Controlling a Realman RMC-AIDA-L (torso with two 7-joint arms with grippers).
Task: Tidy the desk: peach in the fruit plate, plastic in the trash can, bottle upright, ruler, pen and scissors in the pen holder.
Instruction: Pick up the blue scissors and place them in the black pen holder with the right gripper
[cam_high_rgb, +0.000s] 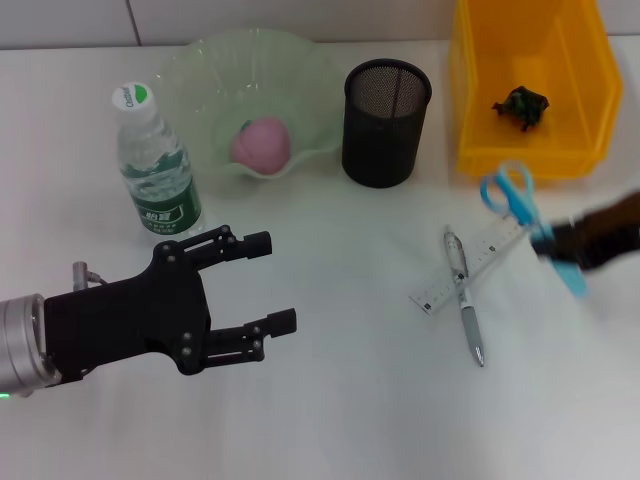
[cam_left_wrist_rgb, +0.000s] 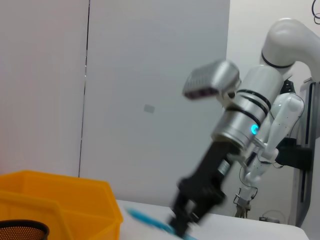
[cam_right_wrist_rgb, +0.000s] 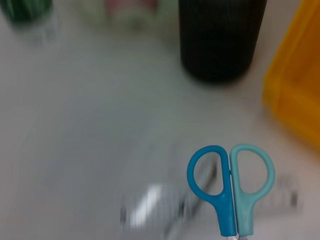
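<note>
One pair of scissors (cam_high_rgb: 512, 195) is on the right of the white table (cam_high_rgb: 330, 400), its two ring handles in two blues, one darker and one paler, pointing toward the yellow bin (cam_high_rgb: 530, 150). The right gripper (cam_high_rgb: 556, 252) comes in from the right edge and is clamped on the blade end of the scissors, which look raised off the table in the right wrist view. Just beside them lies one clear ruler (cam_high_rgb: 470, 266) with printed graduations too small to read, and one silver pen (cam_high_rgb: 466, 297) lies across it. One black mesh pen holder (cam_high_rgb: 386, 122) stands upright between the bin and one pale green wavy-edged fruit plate (cam_high_rgb: 200, 75), which holds one pink peach (cam_high_rgb: 262, 143). In the bin lies one dark crumpled piece of plastic (cam_high_rgb: 522, 106). One clear water bottle (cam_high_rgb: 157, 170) stands upright left of the plate, with a white cap and a green label; its writing cannot be read. The left gripper (cam_high_rgb: 282, 282) hovers near the bottle, fingers spread apart and holding nothing.
</note>
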